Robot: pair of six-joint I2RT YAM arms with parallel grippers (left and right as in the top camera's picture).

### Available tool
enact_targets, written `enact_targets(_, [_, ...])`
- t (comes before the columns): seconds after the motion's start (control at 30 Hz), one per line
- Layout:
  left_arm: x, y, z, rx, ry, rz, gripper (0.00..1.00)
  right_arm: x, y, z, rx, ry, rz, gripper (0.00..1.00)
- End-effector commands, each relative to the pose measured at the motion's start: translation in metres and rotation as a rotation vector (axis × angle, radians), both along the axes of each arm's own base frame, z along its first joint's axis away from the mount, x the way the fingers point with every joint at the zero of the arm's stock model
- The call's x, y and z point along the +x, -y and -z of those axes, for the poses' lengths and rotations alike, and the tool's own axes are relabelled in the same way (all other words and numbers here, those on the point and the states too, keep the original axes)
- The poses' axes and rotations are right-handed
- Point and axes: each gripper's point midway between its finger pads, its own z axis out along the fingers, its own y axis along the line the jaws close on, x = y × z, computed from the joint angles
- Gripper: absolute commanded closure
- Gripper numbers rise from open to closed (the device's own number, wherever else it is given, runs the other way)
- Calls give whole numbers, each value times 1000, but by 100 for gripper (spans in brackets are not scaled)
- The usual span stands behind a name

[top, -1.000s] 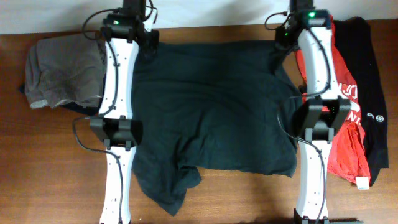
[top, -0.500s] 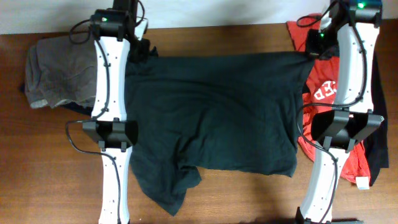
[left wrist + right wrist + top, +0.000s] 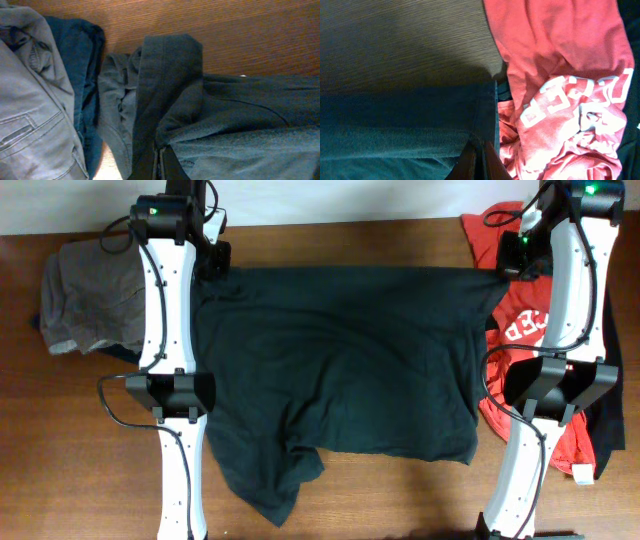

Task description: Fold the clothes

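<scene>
Black T-shirt [image 3: 340, 360] lies spread mid-table [image 3: 90, 440], far corners clamped one each by left gripper [image 3: 214, 262] and right gripper [image 3: 507, 264]; no fold made yet, near hem rumpled, grey trousers [image 3: 95, 295] and red shirt [image 3: 520, 330] at the table ends unfolded.

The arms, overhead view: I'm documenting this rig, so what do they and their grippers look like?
Both the left arm and right arm have long white links joined by boxy black joint housings, with thin black cables looping alongside and a green light near each far end. Wrist views show only dark slivers of the fingers.
</scene>
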Motion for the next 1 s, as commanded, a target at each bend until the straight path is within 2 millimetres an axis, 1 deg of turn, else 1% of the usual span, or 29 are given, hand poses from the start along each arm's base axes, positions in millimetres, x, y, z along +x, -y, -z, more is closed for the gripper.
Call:
enact_targets(0.0, [-3,4,-3,-35,-7,-2,99,-1,-1,-4,39,13,-23,96])
enact_targets(0.07, [-5,9,1,-61,-28,3,99,-1,-5,-4,58,18,-39,96])
enact_targets(0.13, [-8,9,6,-66,-54,-17,99,-1,-8,-3,79,17,-43,96])
enact_targets(0.23, [-15,8,3,-64,-76,-21,99,0,-13,-3,104,21,-48,96])
enact_targets(0.3, [-21,6,-5,-62,-81,-25,99,0,-16,-5,122,26,-52,96])
enact_targets(0.37, [-30,0,-22,-52,-69,-37,99,0,-19,-9,137,37,-57,96])
enact_targets(0.43, [-35,-2,-34,-49,-57,-40,99,0,-23,-14,136,49,-64,96])
enact_targets(0.53, [-42,-5,-43,-41,-55,-43,99,-2,-26,-26,127,72,-72,96])
enact_targets(0.6, [-45,-5,-41,-37,-68,-45,99,-5,-29,-34,123,84,-79,96])
enact_targets(0.7, [-49,-6,-30,-33,-109,-46,99,-14,-28,-40,103,74,-76,96])
enact_targets(0.8, [-55,-7,-15,-25,-165,-47,99,-28,-24,-30,81,8,-64,96])
enact_targets(0.87, [-60,-7,-6,-22,-202,-48,99,-36,-25,-15,95,-53,-60,96])
enact_targets(0.97, [-68,-9,10,-8,-263,-50,99,-52,-28,14,119,-167,-63,96])
